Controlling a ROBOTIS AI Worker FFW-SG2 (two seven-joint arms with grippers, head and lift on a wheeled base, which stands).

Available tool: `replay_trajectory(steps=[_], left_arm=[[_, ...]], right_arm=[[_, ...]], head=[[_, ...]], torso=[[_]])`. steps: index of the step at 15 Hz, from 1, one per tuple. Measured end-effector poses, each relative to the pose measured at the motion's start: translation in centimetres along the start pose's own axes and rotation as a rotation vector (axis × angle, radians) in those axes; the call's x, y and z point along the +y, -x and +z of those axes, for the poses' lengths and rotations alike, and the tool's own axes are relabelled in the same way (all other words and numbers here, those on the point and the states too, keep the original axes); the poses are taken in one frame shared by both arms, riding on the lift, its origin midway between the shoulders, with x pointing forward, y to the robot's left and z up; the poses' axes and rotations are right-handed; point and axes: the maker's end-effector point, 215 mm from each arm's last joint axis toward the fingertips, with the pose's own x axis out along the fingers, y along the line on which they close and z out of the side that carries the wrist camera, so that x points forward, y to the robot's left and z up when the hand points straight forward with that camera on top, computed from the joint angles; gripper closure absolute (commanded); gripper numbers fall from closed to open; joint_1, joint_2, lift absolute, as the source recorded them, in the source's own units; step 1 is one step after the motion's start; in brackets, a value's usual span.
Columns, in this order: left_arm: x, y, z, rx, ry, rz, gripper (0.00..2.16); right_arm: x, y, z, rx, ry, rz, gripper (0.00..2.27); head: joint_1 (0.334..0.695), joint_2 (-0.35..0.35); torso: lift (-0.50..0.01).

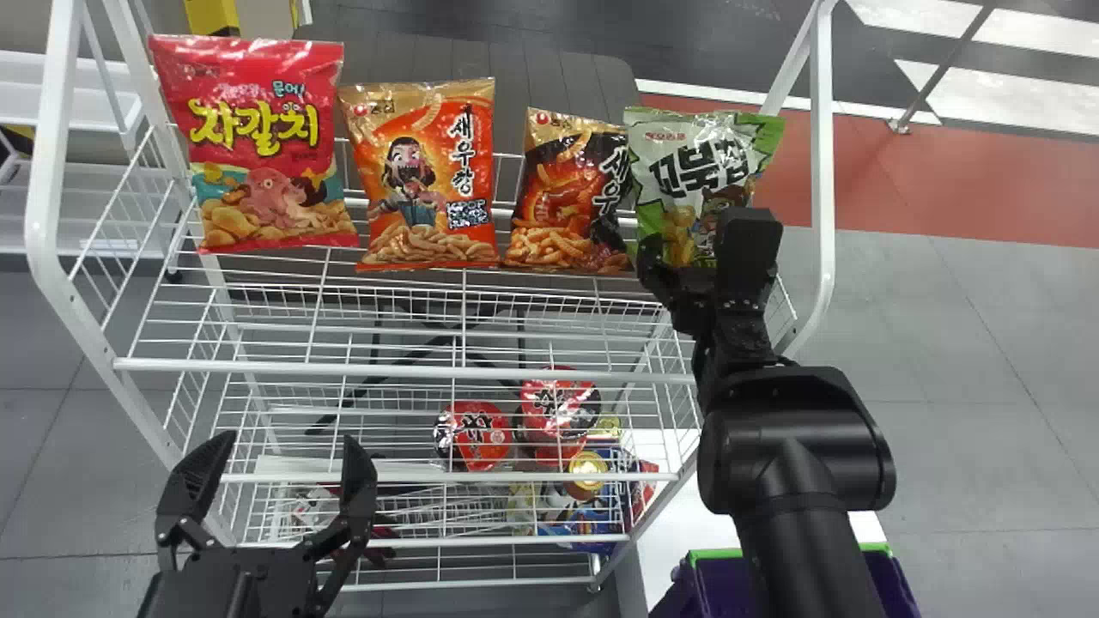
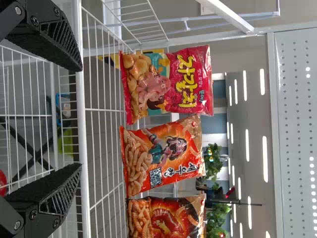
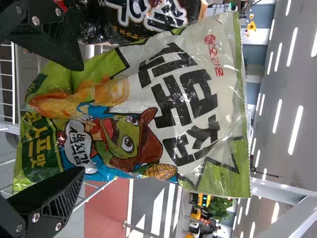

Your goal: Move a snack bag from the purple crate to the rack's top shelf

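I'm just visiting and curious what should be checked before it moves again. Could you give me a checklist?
1. Green-and-white snack bag on the top shelf: ok.
2. Bag standing up: ok, leaning a little.
3. Right gripper unclamped: ok, its jaws are apart.
4. Jaws free of the bag, with no contact: cannot tell; they are right at its lower part.
5. Three other bags standing in the row: ok.
6. Left gripper away from the bags: ok, it is at top-shelf height in front of the rack's left side.
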Motion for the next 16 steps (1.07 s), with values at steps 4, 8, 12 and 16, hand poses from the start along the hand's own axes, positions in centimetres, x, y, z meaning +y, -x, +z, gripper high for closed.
replay_trajectory(steps=[4,8,12,16], left_arm=[[-0.09,-0.02,0.04,0.000,0.000,-0.002,0.14],[-0.15,-0.01,0.00,0.001,0.000,-0.003,0.14],[-0.08,0.07,-0.02,0.002,-0.001,0.001,0.14],[-0.15,0.13,-0.01,0.001,-0.002,0.001,0.14]], right_arm=[[-0.07,0.37,0.02,-0.006,0.002,-0.010,0.12],[0.02,0.21,0.25,-0.002,-0.007,-0.009,0.12],[0.46,0.05,0.45,0.004,-0.035,0.002,0.12],[0.37,0.24,0.96,-0.001,-0.086,0.007,0.14]], head=[[0.695,-0.203],[0.695,-0.203],[0.695,-0.197],[0.695,-0.198]], torso=[[0.000],[0.000],[0.000],[0.000]])
